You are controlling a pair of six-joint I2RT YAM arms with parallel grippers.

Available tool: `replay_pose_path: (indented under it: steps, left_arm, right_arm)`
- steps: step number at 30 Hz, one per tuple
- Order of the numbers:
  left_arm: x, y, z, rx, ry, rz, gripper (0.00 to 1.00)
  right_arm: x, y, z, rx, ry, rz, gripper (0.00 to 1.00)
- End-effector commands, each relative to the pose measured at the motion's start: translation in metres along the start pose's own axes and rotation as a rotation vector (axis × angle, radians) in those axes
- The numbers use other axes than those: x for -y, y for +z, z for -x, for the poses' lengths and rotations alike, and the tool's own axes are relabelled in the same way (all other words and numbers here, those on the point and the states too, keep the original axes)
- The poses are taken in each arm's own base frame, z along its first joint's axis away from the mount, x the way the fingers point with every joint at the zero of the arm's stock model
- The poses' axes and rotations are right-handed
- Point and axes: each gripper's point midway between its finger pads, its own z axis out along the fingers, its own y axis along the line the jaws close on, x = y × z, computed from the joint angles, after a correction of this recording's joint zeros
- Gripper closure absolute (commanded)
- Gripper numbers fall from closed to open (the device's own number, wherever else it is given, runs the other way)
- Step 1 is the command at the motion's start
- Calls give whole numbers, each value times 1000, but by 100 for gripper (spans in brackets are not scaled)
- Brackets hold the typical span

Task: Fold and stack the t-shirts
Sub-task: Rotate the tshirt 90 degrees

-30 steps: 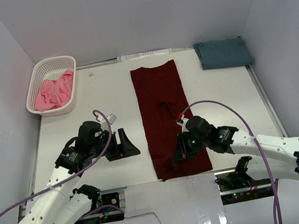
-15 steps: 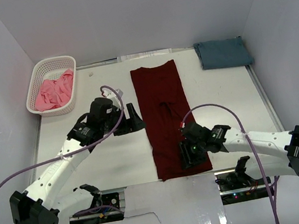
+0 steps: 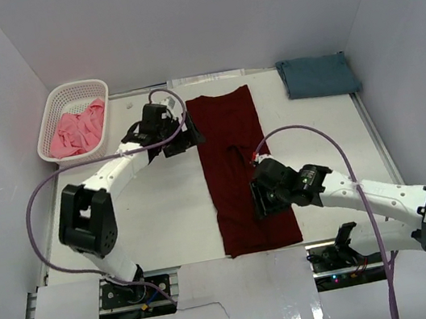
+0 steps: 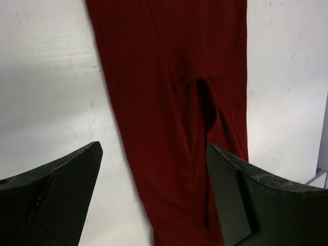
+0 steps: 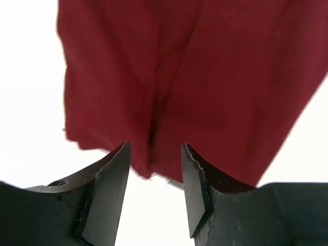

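The left claw [image 3: 190, 136] is held wide open at the left edge of the long dark maroon cloth t-shirt [image 3: 234, 164], towards the shirt's far end. Nothing is gripped. In the left wrist view its 2 dark fingers [image 4: 61, 197] are spread well apart, and the maroon cloth and bare white counter [image 3: 149, 219] are seen between them. The fingertips do not touch the cloth.

The right claw [image 3: 261, 200] is placed over the right half of the same shirt, towards its near end. Its black fingers [image 5: 110, 189] are parted with a clear gap between them, and no cloth is pinched there.

The maroon t-shirt is laid flat as a narrow strip down the middle of the counter, running from close to the far edge to the near edge. A small raised crease [image 4: 202, 102] is seen about halfway along it.

A slate-blue cloth t-shirt [image 3: 318, 76] is folded into a flat rectangle at the far right corner of the counter. A crumpled pink cloth t-shirt [image 3: 77, 131] is held in a white plastic lattice basket [image 3: 53, 111] at the far left corner.
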Motion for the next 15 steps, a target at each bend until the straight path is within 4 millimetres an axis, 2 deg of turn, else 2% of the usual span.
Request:
replay_pose_path:
  steps: [1,2,3,4,5,7,8,11,12,13,15]
  left_arm:
    - [21,25,31,52,21,-74,6]
    - [28,31,44,74,20,-91,6]
    - [23,45,41,56,8,-86,6]
    - [25,51,42,57,-6,-98,6]
    - [30,55,51,82,-1,-116,7]
    - [27,70,51,68,-7,-113,7]
    - [34,71,62,84,1,-121,6]
    - [31,84,69,87,23,-105,6]
    - [38,85,80,103,34,-118,8]
    - [33,96,76,81,32,-109,8]
    - [40,102,81,72,34,-138,10]
  right_arm:
    - [24,2,18,48,-44,-137,50]
    - [30,5,22,42,-56,-163,53]
    - [35,7,26,50,-60,-191,56]
    - [42,10,30,42,-57,-219,60]
    - [43,10,38,52,-75,-228,68]
    - [52,13,48,48,-71,-259,78]
    - [51,12,56,58,-83,-261,90]
    - [57,17,65,56,-87,-282,92]
    - [54,20,67,51,-94,-264,92]
    - [55,24,64,32,-92,-264,92]
    - [53,29,60,9,-93,-244,92]
